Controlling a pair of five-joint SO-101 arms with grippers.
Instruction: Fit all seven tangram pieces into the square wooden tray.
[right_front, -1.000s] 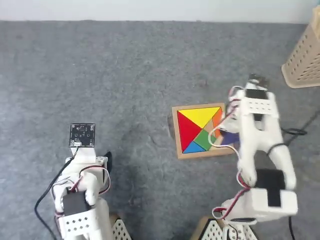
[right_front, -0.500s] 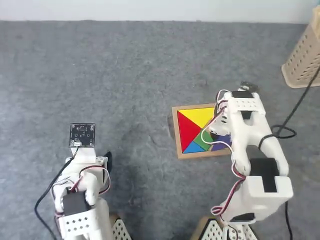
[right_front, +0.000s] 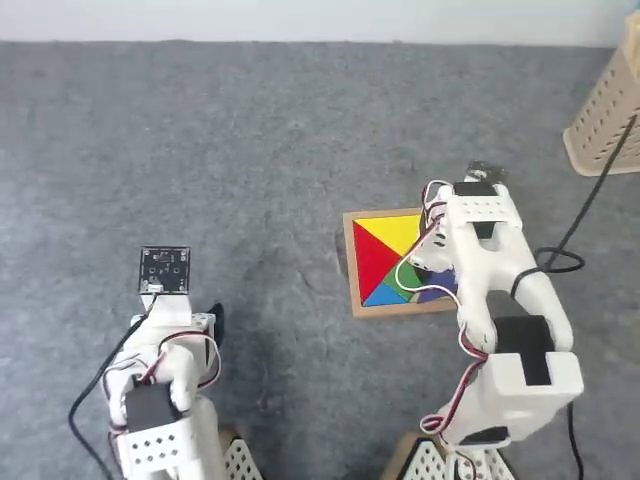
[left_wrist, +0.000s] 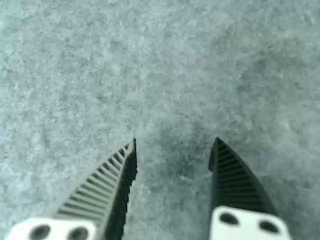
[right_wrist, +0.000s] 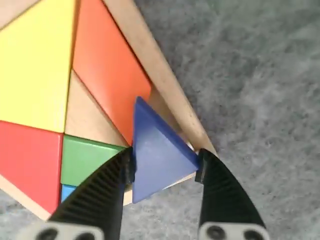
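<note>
The right gripper (right_wrist: 165, 156) clamps the blue triangle (right_wrist: 155, 150) above the rim of the wooden tray (right_wrist: 167, 85), beside the orange piece (right_wrist: 107, 75). Its corner apparently overlaps the rim — released so, it would perch tilted, not seat. The left gripper (left_wrist: 172, 150) hangs open over carpet (left_wrist: 150, 60) — idle.

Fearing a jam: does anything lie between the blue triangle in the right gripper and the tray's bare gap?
Nothing visible does: the blue triangular wooden piece hangs partly over the bare gap in the square wooden tray.
</note>
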